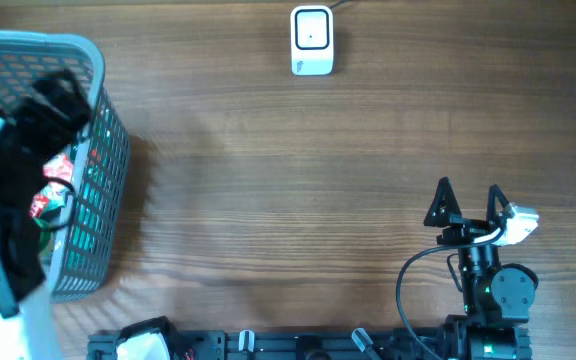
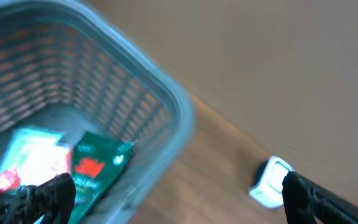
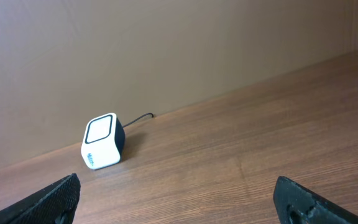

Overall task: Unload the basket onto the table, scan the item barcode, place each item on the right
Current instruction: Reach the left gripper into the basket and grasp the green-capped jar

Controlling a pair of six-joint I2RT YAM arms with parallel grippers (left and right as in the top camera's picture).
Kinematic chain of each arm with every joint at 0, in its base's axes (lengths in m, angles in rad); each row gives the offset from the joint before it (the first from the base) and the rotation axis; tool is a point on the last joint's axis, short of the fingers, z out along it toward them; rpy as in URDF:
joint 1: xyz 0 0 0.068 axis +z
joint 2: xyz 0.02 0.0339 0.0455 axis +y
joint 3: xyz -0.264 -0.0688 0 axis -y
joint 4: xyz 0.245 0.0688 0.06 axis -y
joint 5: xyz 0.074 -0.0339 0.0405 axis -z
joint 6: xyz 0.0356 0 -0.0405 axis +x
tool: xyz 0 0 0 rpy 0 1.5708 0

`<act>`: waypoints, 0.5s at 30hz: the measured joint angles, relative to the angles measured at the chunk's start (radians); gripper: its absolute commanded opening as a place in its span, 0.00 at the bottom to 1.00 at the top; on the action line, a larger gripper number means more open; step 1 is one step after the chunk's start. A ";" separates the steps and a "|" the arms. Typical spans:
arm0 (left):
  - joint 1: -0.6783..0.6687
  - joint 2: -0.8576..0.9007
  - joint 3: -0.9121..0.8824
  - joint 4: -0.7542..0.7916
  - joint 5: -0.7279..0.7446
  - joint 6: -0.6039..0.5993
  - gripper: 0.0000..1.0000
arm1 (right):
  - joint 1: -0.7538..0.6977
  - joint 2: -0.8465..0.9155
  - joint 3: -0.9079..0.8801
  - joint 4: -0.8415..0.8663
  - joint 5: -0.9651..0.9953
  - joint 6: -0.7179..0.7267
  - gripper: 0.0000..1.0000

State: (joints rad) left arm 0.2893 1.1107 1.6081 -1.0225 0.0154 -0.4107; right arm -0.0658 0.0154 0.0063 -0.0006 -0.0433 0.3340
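A green packet (image 2: 95,168) with a red emblem lies in the pale mesh basket (image 1: 93,60) at the tabletop's (image 1: 298,180) left edge, beside a white-and-red packet (image 2: 33,158) — both blurred, print unreadable. Left pincer (image 2: 173,190) hangs over them, spread wide, empty; right pincer (image 1: 469,190) — near right — likewise. The white scanner (image 1: 312,40) sits far centre.

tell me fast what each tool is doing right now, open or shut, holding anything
left tool: open, holding nothing, above the basket
right tool: open, holding nothing
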 measured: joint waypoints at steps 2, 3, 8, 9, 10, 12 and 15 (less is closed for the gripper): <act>0.066 0.048 0.050 -0.029 -0.031 -0.003 1.00 | 0.000 0.000 0.000 0.000 0.000 0.000 1.00; 0.105 0.071 0.061 -0.033 -0.058 -0.003 1.00 | 0.000 0.000 0.000 0.000 0.000 0.000 1.00; 0.240 0.161 0.063 -0.045 -0.145 0.026 1.00 | 0.000 0.000 0.000 0.000 0.000 0.000 1.00; 0.260 0.167 0.063 -0.048 -0.155 0.053 1.00 | 0.000 0.000 0.000 0.000 0.000 0.000 1.00; 0.274 0.170 0.063 -0.049 -0.161 0.076 1.00 | 0.000 0.000 0.000 0.000 0.000 0.000 1.00; 0.297 0.175 0.062 -0.061 -0.176 0.172 1.00 | 0.000 0.000 0.000 0.000 0.000 0.000 1.00; 0.315 0.176 0.042 -0.097 -0.206 0.256 1.00 | 0.000 0.000 0.000 0.000 0.000 0.000 1.00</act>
State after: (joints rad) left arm 0.6041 1.2869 1.6497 -1.1194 -0.1902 -0.1543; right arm -0.0658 0.0154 0.0063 -0.0006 -0.0433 0.3340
